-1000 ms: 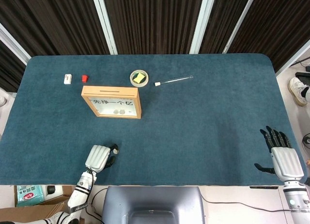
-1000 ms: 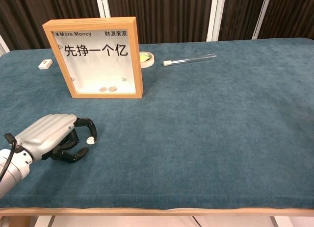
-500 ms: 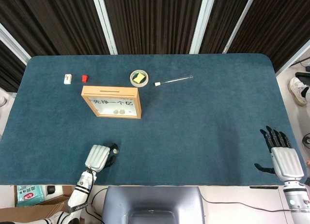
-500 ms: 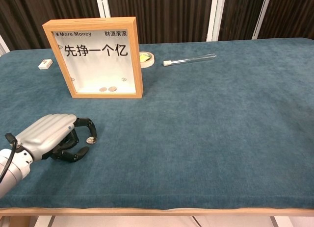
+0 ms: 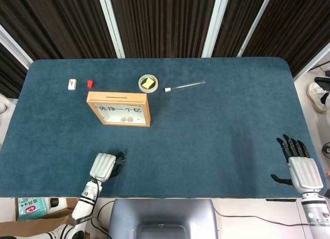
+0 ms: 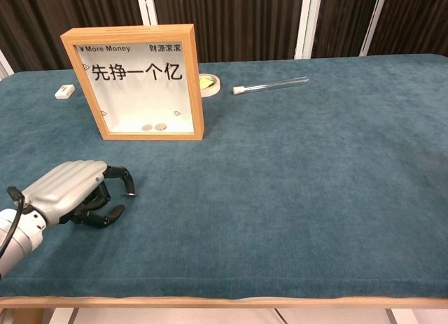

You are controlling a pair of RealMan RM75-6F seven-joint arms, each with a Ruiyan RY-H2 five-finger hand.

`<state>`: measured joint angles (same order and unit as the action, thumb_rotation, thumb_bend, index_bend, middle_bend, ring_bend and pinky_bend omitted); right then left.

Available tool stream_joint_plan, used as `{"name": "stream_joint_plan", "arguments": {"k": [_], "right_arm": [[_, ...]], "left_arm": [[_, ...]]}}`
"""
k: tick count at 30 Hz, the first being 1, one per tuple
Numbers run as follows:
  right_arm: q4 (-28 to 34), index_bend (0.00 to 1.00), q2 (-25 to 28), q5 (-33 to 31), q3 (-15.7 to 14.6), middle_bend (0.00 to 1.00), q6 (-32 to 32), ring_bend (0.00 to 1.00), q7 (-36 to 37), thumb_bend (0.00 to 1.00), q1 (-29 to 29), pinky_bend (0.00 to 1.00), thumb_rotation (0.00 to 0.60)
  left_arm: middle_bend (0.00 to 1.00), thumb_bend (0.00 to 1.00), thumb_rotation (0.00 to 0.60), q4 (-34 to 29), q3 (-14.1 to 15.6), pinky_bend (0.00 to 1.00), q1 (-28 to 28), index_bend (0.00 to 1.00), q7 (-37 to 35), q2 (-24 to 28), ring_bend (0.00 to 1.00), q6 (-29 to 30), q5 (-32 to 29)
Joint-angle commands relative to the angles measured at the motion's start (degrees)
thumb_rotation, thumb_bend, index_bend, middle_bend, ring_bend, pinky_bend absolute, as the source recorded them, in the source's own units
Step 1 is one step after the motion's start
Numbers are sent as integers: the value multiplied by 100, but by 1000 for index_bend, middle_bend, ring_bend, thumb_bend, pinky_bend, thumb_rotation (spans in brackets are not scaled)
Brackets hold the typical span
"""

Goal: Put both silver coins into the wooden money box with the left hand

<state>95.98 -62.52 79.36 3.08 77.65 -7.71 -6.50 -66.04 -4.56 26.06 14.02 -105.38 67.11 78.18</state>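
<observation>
Two coins (image 6: 153, 127) lie inside the "More Money" money box (image 6: 133, 82). Left hand (image 6: 73, 193), fingers curled, contents unclear, rests near the counter (image 6: 294, 191) edge; right hand (image 5: 301, 169) hovers spread, empty.

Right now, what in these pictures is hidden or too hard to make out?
- Left hand: the chest view shows a small pale thing at a curled fingertip; whether the fingers hold it is hard to make out.
- Right hand: only in the head view, outside the chest view's frame.
- Money box: its top is not visible in the chest view.
- Red thing: too small in the head view to identify.
</observation>
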Motion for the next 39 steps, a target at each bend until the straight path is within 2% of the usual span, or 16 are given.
{"name": "stream_joint_plan", "arguments": {"k": [1, 25, 39], "right_arm": [[2, 0, -1, 3, -4, 0, -5, 0, -9, 121, -2, 0, 600], [-1, 0, 4, -21, -2, 0, 0, 0, -19, 121, 8, 0, 600], [-10, 0, 42, -53, 2, 0, 20, 0, 17, 121, 37, 0, 600]], "left_arm": [[1000, 395, 600, 32, -21, 1000, 1, 474, -41, -20, 1000, 15, 4], [1000, 392, 600, 79, -51, 1000, 33, 504, -316, -50, 1000, 78, 154], [1000, 441, 600, 175, -69, 1000, 81, 570, -406, -129, 1000, 28, 177]]}}
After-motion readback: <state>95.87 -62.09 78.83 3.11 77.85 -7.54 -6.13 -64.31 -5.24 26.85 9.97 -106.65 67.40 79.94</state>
